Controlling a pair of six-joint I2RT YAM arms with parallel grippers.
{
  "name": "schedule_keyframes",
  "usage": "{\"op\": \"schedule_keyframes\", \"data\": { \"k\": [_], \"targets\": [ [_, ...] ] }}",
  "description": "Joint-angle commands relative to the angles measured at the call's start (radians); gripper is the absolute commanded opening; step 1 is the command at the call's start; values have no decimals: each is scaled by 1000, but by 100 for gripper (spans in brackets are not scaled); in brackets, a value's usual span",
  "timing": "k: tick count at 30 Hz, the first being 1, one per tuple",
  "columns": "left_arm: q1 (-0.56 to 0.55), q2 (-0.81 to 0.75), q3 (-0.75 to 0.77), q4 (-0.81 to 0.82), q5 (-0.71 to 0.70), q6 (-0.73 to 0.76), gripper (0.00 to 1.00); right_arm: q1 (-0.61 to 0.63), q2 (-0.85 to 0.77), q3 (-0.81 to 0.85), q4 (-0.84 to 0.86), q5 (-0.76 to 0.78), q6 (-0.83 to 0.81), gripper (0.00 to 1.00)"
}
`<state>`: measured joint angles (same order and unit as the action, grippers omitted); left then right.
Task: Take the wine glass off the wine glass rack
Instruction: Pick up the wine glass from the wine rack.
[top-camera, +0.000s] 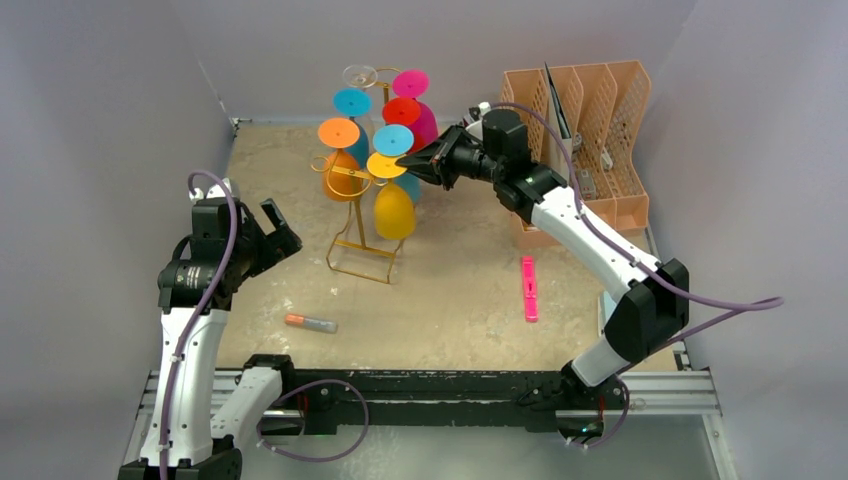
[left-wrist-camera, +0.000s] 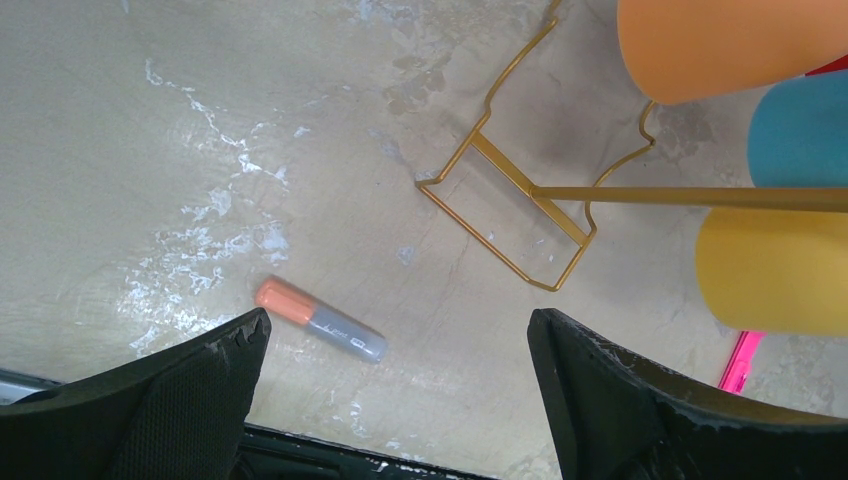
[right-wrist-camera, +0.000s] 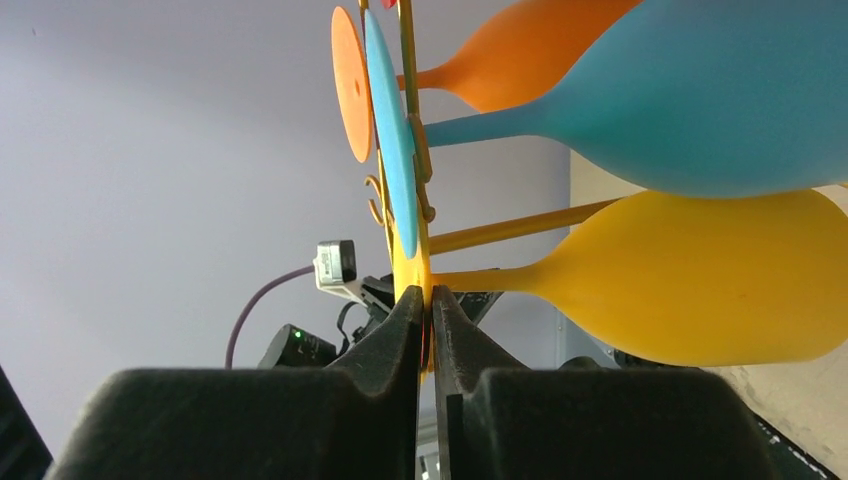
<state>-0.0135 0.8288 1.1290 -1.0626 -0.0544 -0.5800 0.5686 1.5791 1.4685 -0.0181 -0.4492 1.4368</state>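
Note:
The gold wire wine glass rack (top-camera: 362, 250) stands mid-table with several coloured glasses hanging upside down from it. The yellow wine glass (top-camera: 394, 212) hangs at the front right. My right gripper (top-camera: 403, 160) reaches in from the right, and its jaws pinch the rim of that glass's yellow foot. In the right wrist view the right gripper (right-wrist-camera: 424, 305) is closed on the thin foot disc, with the yellow wine glass bowl (right-wrist-camera: 700, 275) off to the right. My left gripper (top-camera: 275, 228) hovers open left of the rack, holding nothing. From the left wrist, the left gripper (left-wrist-camera: 400, 320) looks down on the rack base (left-wrist-camera: 510, 215).
Orange (top-camera: 342, 175), blue (top-camera: 352, 103), red (top-camera: 401, 111), pink (top-camera: 411, 84) and clear (top-camera: 359, 76) glasses crowd the rack. An orange-capped grey marker (top-camera: 311, 323) lies front left. A pink object (top-camera: 528, 288) lies to the right. A peach file organiser (top-camera: 590, 120) stands back right.

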Motion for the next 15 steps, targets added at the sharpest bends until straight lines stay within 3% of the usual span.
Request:
{"op": "schedule_keyframes", "data": {
  "k": [1, 15],
  "targets": [
    [0, -5, -9, 23, 7, 11, 100, -7, -70, -13, -16, -26, -30, 9],
    [1, -10, -8, 23, 13, 1, 100, -19, -110, -60, -38, -59, -42, 9]
  ]
}}
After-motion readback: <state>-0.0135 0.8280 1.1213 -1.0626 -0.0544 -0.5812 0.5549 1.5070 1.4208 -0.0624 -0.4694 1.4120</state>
